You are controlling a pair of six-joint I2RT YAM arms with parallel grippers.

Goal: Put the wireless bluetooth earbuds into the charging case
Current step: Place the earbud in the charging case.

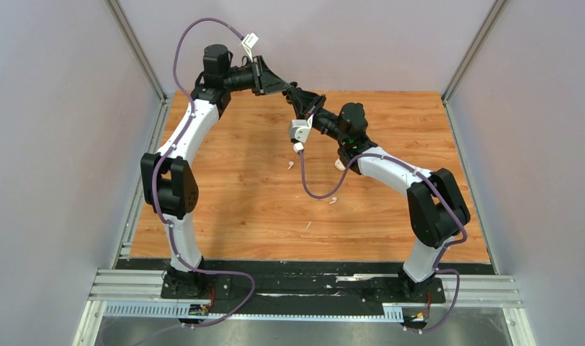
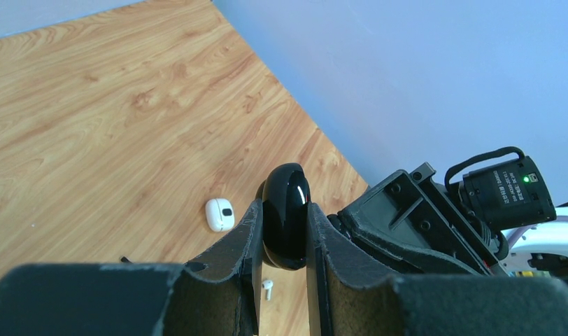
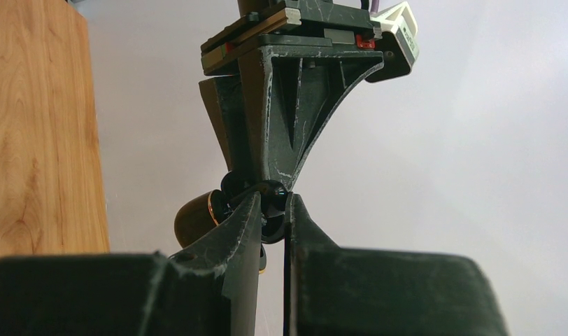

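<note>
Left claw (image 2: pixel 285 231) clamps the slick black charging case (image 2: pixel 287 199) across its broad faces; right claw (image 3: pixel 274 204) pinches what seems a tiny, light black earbud (image 3: pixel 272 225).

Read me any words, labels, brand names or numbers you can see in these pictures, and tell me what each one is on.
No text here reads clearly.
Black housing with a green light, on the right arm: a label with white print, too small and blurred to read.
White piece on the left wrist: no print visible.
Black charging case: glossy, no marking visible.
</note>
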